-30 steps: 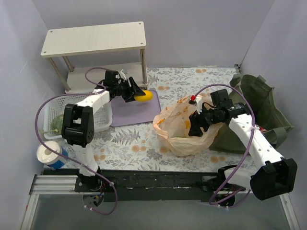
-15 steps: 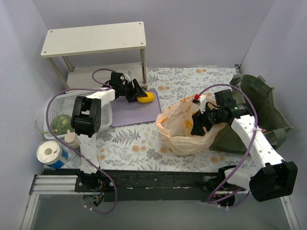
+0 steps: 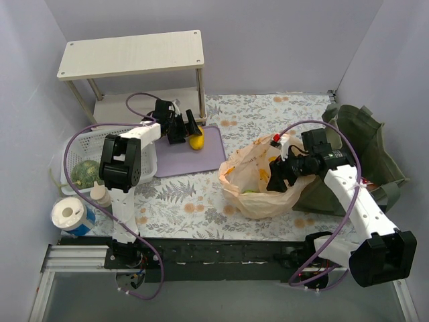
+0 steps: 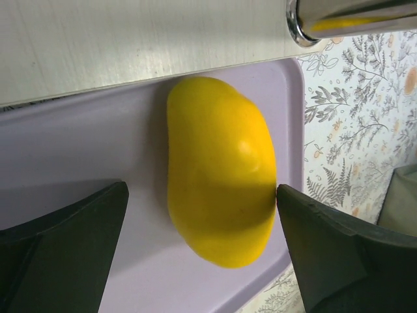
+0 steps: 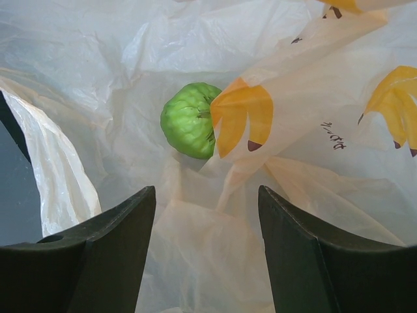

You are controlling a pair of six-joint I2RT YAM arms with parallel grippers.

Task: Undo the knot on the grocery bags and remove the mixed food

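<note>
top external view, entry for you: the thin, crinkly peach-orange plastic bag sits at about 4 o'clock from table centre. its mouth gapes and no tied lump shows, so i judge the knot undone.

your left gripper is at 11 o'clock over the flat lilac mat. left wrist view: its fingers are spread to full width either side of the yellow oval fruit, which lies on the mat unsqueezed. count that fruit as out. a round green melon rests in the white slatted basket at 9 o'clock.

your right gripper hangs in the bag mouth, fingers well apart, nothing between them. right wrist view: a bumpy green round fruit lies on the bag floor at 12 o'clock from the fingers.

left to do, by my reading: that green fruit at least. you cannot tell whether more hides under the folds.
</note>
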